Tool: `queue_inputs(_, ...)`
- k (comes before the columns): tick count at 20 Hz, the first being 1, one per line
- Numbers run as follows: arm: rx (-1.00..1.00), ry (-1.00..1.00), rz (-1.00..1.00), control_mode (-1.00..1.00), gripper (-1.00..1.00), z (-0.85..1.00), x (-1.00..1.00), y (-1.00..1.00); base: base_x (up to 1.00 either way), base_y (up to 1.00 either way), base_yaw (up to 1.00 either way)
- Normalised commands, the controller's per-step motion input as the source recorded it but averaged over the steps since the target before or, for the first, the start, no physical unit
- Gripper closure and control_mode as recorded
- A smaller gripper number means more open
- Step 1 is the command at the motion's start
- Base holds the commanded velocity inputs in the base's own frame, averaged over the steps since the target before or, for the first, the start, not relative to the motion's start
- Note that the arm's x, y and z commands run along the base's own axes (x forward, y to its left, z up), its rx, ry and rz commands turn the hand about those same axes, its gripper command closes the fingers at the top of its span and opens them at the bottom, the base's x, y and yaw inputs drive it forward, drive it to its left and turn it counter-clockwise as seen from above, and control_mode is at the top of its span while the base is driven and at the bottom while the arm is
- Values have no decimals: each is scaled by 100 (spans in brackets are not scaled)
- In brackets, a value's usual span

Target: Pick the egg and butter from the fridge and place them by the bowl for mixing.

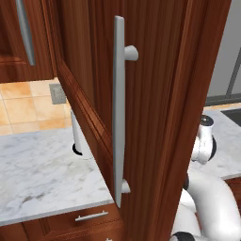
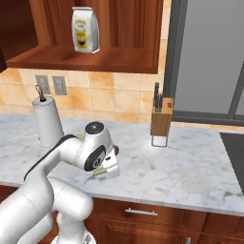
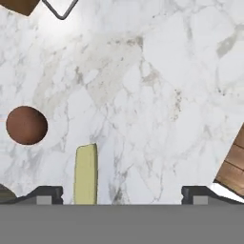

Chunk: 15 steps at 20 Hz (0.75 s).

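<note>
In the hand view the reddish-brown egg rests on the marble counter at the left. The pale yellow-green butter lies flat on the counter just inside my left fingertip, untouched. My gripper is open wide, low over the counter. From the right base the egg and the butter peek out beside my hand, and my gripper is plainly visible at the end of the arm. An olive sliver at the lower left may be the bowl.
A knife block stands at the back, with a paper towel roll to its left. A bag sits on the shelf above. A dark cooktop lies at right. A brown wooden door with a grey handle blocks the left base view.
</note>
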Motion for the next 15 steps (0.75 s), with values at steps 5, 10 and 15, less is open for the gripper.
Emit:
queue_inputs(5,-17,0,30,-100,-100,34,-39,16,0,0,0)
queue_inputs(10,-17,-1,35,-100,-100,45,-36,19,0,0,0)
queue_inputs(15,-14,-4,32,-100,-100,46,-40,14,0,0,0)
